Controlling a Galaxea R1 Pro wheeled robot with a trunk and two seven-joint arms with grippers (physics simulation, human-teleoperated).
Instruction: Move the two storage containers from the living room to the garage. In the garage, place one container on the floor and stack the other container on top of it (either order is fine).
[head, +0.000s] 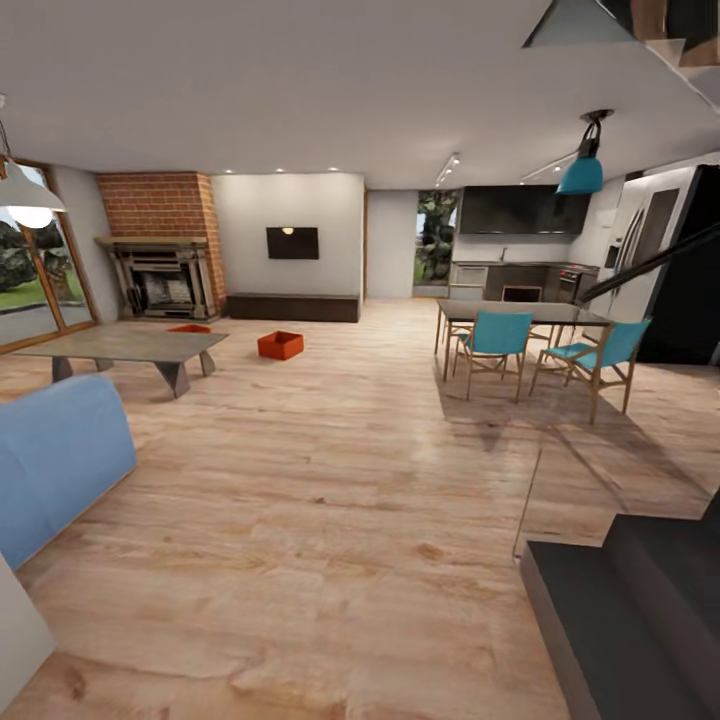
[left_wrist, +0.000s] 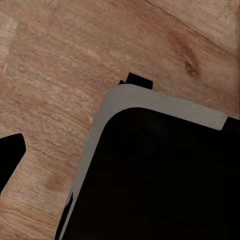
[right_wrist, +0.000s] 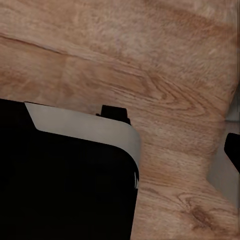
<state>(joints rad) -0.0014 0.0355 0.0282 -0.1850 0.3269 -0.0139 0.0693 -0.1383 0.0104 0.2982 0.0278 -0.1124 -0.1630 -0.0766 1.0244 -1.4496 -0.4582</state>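
Observation:
I am in the living room, on light wood planks (head: 340, 480). One orange-red storage container (head: 280, 345) sits open-topped on the planks far ahead, to the right of the low coffee table (head: 130, 345). The second storage container (head: 189, 328) peeks out behind that table, near the brick fireplace (head: 160, 250). In the left wrist view a black fingertip (left_wrist: 10, 155) shows at the picture's edge above bare planks, next to my dark, grey-rimmed base (left_wrist: 150, 175). The right wrist view has another black fingertip (right_wrist: 233, 150) at the edge. Nothing lies between the fingers. The garage is out of view.
A blue sofa (head: 55, 460) stands close at the left. A dining table with teal chairs (head: 530, 345) is at the right, dark stairs (head: 630, 610) at the near right. A black TV (head: 292, 243) hangs on the far wall, with the kitchen (head: 520, 260) beyond.

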